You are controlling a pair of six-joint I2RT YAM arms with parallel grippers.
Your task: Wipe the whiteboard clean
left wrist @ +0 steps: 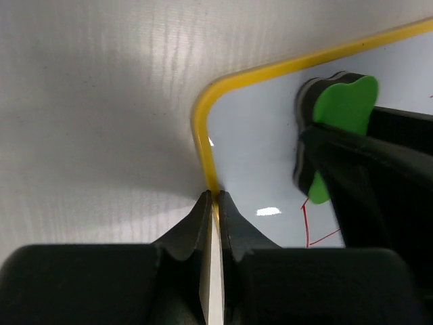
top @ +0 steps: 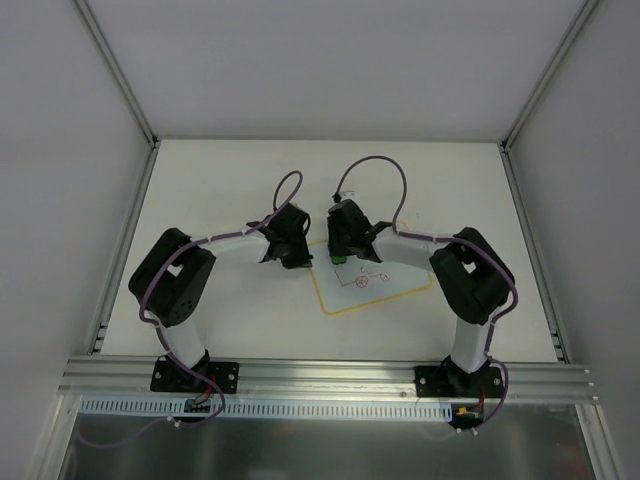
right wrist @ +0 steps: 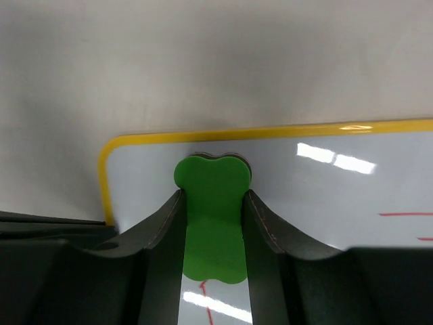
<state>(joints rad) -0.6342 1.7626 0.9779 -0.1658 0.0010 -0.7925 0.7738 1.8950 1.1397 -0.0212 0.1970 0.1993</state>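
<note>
The whiteboard (top: 395, 287), pale with a yellow border and a red line drawing (top: 365, 279), lies flat on the table between the two arms. My left gripper (top: 297, 256) is shut on the board's left edge near its far corner; in the left wrist view its tips (left wrist: 214, 200) pinch the yellow rim (left wrist: 199, 128). My right gripper (top: 340, 254) is shut on a green eraser block (right wrist: 213, 217) and holds it on the board surface (right wrist: 325, 189) close to that same corner. The eraser also shows in the left wrist view (left wrist: 342, 108). Red lines (right wrist: 406, 214) lie to its right.
White walls enclose the table on three sides, with metal posts at the back corners (top: 152, 135). An aluminium rail (top: 330, 375) carrying both arm bases runs along the near edge. Purple cables (top: 385, 165) loop above the wrists.
</note>
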